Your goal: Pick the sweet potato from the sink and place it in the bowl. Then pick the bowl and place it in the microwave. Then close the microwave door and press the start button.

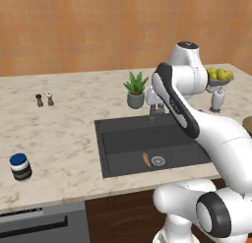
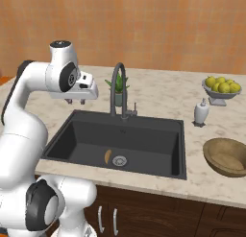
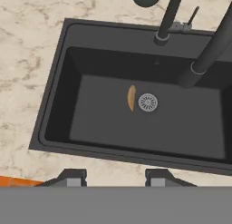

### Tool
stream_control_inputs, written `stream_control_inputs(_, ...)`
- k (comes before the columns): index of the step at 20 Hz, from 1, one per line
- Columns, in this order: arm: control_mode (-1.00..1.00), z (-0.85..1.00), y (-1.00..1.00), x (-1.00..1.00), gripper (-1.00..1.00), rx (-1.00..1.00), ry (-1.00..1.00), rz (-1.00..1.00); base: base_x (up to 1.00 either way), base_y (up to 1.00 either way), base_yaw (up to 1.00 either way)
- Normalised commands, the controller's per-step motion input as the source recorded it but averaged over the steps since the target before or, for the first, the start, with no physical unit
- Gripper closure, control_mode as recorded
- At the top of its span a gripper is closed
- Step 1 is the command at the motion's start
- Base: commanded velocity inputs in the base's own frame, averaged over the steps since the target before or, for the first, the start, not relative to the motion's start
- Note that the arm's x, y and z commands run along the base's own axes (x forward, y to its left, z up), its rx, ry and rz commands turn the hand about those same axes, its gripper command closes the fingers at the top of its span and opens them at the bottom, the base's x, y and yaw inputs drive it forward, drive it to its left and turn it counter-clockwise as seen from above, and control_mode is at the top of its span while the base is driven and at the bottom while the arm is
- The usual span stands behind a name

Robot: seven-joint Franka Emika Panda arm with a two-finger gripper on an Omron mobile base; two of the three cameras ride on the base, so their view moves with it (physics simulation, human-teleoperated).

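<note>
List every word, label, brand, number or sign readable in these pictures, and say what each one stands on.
None: no readable text stands on anything here.
The small jar with a blue lid on the marble counter has dark and white bands but no legible label.
The white soap dispenser, the brown and white shakers and the matte black sink carry no markings.

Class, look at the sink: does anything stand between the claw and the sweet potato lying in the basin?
Nothing visible does. The claw hangs open above the sink, and the sweet potato lies bare beside the drain. The faucet arches off to one side.
</note>
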Motion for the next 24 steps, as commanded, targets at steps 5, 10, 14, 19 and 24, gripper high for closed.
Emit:
stream_control_inputs(5,-1.0,-0.07,0.09,-0.51,-1.0,-0.01,-0.04,0.0,0.0,0.0,0.0)
stream_control_inputs(10,-1.0,-0.43,0.64,-0.44,-1.0,-0.29,-0.06,-0.22,0.0,0.0,0.0)
stream_control_inputs(14,-1.0,-0.66,0.1,0.0,-1.0,-0.12,0.0,-0.08,0.0,0.0,0.0)
stream_control_inputs(19,-1.0,-0.65,-0.16,0.11,-1.0,0.03,0.0,0.0,0.0,0.0,0.0)
stream_control_inputs(24,-1.0,-0.44,0.0,0.28,-1.0,0.01,0.01,0.0,0.0,0.0,0.0)
